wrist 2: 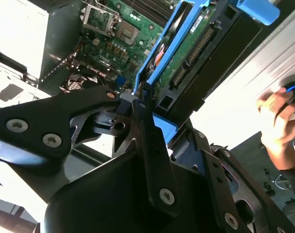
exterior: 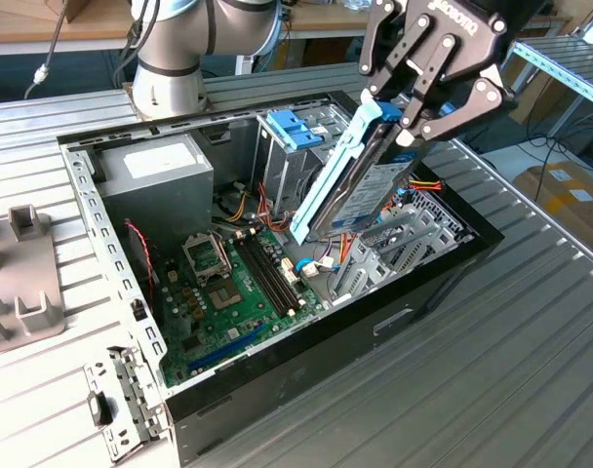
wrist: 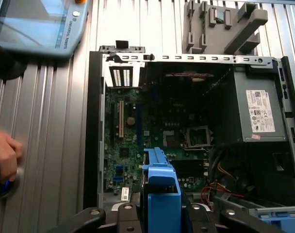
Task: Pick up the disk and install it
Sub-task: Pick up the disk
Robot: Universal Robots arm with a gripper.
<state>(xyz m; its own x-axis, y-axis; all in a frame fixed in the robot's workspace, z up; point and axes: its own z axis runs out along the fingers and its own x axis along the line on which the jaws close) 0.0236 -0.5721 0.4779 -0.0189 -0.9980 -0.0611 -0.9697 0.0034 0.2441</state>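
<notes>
While the gripper (exterior: 411, 109) clamps just the upper end of the disk (exterior: 360, 185), the disk hangs tilted inside the open case (exterior: 82, 185), its low corner over the board (exterior: 228, 292) and beside the metal bay (exterior: 394, 249) and loose cables (exterior: 423, 183). Risk, as I judge it: a slip or pivot in the jaws drops that corner onto the board or snags wiring. Arm: wrist canted, reaching from its base (exterior: 170, 68) behind the case toward the exterior view's right.
</notes>
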